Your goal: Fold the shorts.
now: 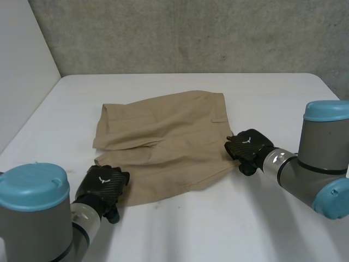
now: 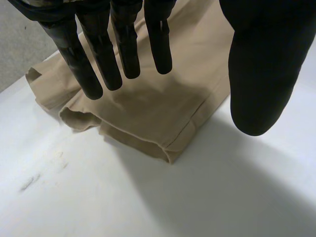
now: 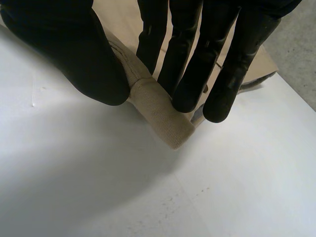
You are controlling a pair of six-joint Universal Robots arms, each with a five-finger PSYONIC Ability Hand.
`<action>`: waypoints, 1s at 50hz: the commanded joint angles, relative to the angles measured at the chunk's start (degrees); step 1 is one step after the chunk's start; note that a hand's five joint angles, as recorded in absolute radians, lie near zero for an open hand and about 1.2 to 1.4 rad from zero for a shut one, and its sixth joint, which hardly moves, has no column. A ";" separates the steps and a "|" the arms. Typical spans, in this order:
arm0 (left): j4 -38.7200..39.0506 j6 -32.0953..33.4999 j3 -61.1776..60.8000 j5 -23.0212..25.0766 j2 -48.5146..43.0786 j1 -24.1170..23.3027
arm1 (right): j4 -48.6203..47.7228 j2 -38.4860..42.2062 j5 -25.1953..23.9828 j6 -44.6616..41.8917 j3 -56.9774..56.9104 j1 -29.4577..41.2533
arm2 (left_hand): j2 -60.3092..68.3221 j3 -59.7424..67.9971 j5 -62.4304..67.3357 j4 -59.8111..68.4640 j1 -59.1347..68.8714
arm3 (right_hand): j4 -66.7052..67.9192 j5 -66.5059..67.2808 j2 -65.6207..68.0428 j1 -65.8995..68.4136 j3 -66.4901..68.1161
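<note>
Now pinching the waistband corner of the crosswise shorts (image 1: 163, 143) in the right hand (image 1: 246, 146); hovering the left hand (image 1: 102, 184), fingers (image 2: 101, 54) straight, over the hem corner.

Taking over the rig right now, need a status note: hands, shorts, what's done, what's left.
Left hand: open, fingers straight over the leg-hem corner of the shorts on the robot's side, not gripping.
Right hand: shut on the shorts, thumb and fingers pinching the waistband corner.
Shorts: spread flat on the white table, waistband toward the right arm, legs toward the left arm.
Done: right-hand grip only; no fold visible.
Left: left hand probably grips its corner next, then the fold.
</note>
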 commanded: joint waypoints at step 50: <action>-25.02 7.97 0.61 2.00 13.66 3.52 | 32.39 -11.89 0.76 -17.02 2.47 -1.87 | 52.43 52.44 53.40 53.22 52.33 | 11.80 13.29 12.73 27.73 12.21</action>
